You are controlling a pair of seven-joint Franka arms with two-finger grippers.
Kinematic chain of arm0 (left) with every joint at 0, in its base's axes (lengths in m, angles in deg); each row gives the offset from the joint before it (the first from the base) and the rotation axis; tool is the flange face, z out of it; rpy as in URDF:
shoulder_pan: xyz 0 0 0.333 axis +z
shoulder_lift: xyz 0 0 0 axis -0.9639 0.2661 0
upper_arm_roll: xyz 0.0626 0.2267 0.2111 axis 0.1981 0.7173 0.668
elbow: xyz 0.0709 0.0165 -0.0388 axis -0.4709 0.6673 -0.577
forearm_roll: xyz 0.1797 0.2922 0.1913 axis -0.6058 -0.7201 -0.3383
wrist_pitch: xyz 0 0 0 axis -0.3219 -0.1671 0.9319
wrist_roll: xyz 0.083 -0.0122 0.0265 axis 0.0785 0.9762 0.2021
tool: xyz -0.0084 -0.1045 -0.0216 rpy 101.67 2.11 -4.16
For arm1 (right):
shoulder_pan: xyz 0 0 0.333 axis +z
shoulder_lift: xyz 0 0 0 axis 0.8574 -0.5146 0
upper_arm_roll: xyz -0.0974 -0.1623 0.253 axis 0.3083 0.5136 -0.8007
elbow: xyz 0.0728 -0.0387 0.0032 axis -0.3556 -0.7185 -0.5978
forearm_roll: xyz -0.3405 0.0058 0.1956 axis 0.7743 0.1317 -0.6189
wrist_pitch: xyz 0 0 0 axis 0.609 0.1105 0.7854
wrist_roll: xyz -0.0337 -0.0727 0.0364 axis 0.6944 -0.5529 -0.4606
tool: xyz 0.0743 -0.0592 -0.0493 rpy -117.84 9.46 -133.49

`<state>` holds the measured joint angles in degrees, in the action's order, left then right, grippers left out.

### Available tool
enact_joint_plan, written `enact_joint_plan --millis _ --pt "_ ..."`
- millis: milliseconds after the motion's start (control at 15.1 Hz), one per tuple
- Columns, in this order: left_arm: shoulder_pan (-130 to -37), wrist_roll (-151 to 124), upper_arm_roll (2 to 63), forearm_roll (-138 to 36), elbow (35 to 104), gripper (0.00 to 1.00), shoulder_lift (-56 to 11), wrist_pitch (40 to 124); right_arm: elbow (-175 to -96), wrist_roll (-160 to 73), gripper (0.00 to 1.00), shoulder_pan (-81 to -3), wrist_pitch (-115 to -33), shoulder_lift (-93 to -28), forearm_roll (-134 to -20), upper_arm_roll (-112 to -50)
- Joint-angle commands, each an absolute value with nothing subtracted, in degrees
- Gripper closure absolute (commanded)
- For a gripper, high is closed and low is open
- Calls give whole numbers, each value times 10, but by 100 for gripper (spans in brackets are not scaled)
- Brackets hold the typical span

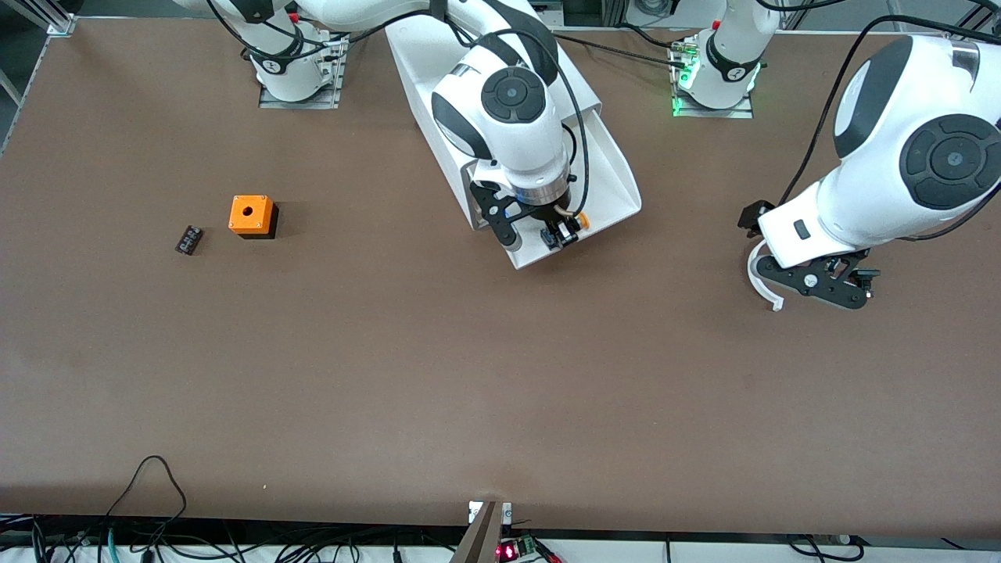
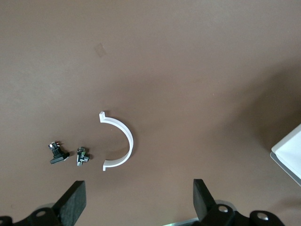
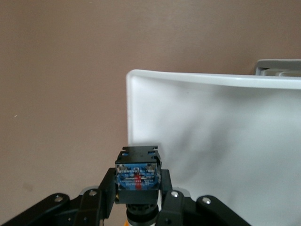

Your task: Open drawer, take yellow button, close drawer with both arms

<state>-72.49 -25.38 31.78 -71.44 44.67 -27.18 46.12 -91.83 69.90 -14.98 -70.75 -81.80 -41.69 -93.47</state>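
Note:
The drawer [image 1: 610,168] is pulled out of the white cabinet [image 1: 414,70] toward the front camera. My right gripper [image 1: 557,234] hangs over the drawer's front end, shut on the button [image 1: 579,222]. In the right wrist view the button [image 3: 138,172] shows as a black body with a blue label, clamped in my right gripper [image 3: 138,188], with the drawer's white floor [image 3: 225,141] below it. My left gripper [image 1: 829,285] is open and empty over the table toward the left arm's end; it also shows in the left wrist view [image 2: 138,197].
A white curved clip [image 2: 122,141] lies under my left gripper, with two small black-and-metal parts [image 2: 70,155] beside it. A corner of the drawer [image 2: 289,155] shows in the left wrist view. An orange cube with a hole [image 1: 251,215] and a small black part [image 1: 188,239] lie toward the right arm's end.

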Motion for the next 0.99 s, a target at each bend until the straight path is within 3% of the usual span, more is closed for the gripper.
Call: enact_joint_plan --millis 0,264,726,925 --pt "-722 -174 316 -698 446 0 -260 504 -891 638 100 -154 -680 -805 -420 -930" --pt "-727 25 313 -657 531 0 -280 586 -879 511 100 -205 -630 -781 -422 -933" --pt "-728 280 231 -659 726 0 -324 855 -879 240 100 -315 -540 -762 -424 -933" --pt "-751 383 210 -667 773 0 -320 909 -879 134 100 -362 -518 -762 -425 -933"
